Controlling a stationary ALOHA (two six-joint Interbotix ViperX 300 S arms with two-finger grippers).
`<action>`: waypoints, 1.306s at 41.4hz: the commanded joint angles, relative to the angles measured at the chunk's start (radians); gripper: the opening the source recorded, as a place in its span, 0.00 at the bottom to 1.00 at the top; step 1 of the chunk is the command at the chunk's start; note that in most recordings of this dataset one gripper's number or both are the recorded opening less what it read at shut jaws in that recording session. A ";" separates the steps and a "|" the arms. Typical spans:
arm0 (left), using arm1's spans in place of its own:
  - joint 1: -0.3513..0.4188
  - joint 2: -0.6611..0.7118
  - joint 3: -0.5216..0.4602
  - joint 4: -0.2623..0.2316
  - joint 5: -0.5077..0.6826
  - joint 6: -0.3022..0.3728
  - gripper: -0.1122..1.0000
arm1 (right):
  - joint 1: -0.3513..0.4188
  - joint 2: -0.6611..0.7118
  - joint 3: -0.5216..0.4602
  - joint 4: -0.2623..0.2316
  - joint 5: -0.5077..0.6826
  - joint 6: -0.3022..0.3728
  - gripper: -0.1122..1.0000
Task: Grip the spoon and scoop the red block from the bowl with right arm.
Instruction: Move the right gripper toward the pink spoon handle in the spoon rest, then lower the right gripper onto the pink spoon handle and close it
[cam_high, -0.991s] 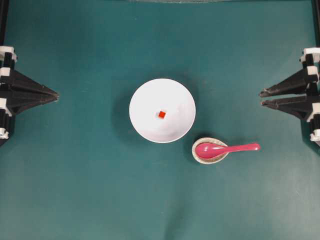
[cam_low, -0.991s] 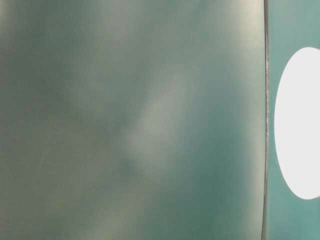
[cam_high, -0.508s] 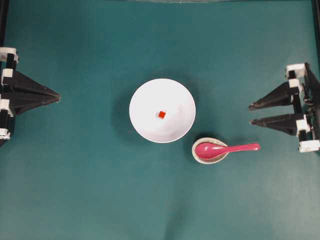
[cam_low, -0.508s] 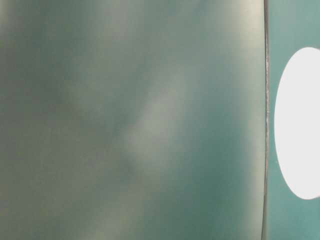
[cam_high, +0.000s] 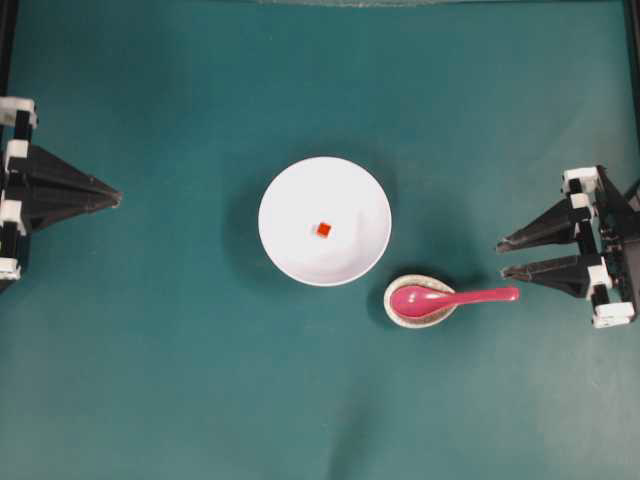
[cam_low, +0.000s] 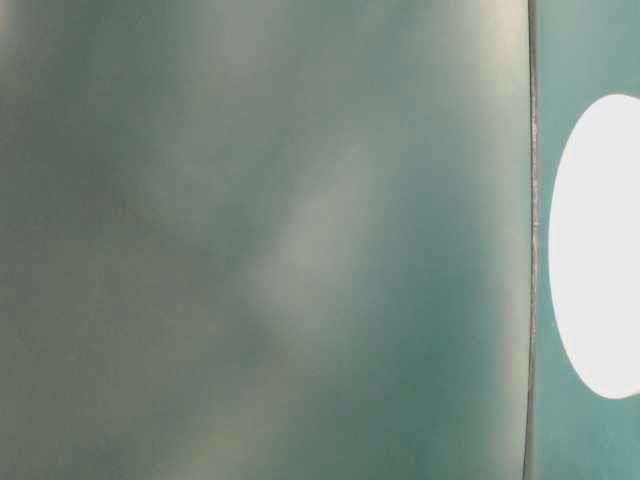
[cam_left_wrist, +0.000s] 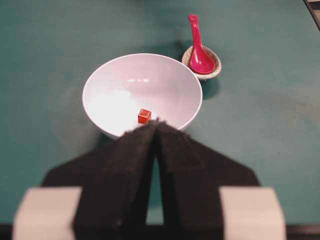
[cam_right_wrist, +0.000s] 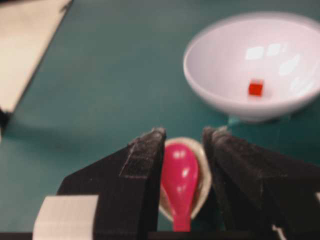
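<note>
Counter (cam_high: 180, 380): dark teal, flat, carrying all items listed here. Bowl (cam_high: 324, 221): large, round, plain white, upright near the middle of the counter. Red block (cam_high: 323, 230): tiny cube lying loose at the bottom of the bowl, a little off centre, touching nothing but the bowl's floor; also seen from my left wrist (cam_left_wrist: 144, 116) and my right wrist (cam_right_wrist: 256, 88). Small dish (cam_high: 421, 301): speckled, just beside the bowl on its lower right in the overhead view, close to the bowl's rim; whether they touch I cannot tell. Spoon (cam_high: 452, 297): glossy pink-red, scoop resting in the small dish, handle sticking out over the dish's edge toward my right side, its end over bare counter. My right fingers (cam_high: 501, 258): spread apart, holding nothing, tips pointing toward the spoon's handle end and near it but apart from it; from the right wrist view the spoon's scoop (cam_right_wrist: 180, 180) shows in the gap between the two pads. My left fingers (cam_high: 116, 196): pressed together to a single point, grasping nothing, at the left edge of the counter, well apart from the bowl and aimed at it. Table-level view: blurred, only a white oval at the right edge.
</note>
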 joint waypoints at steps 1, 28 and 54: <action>0.002 0.008 -0.026 0.003 -0.006 0.002 0.13 | 0.037 0.061 -0.003 0.028 -0.075 -0.002 0.49; 0.002 0.005 -0.026 0.003 -0.005 0.005 0.13 | 0.201 0.265 0.023 0.160 -0.236 0.034 0.49; 0.037 0.002 -0.028 0.003 0.011 0.006 0.13 | 0.204 0.256 0.014 0.160 -0.189 0.032 0.49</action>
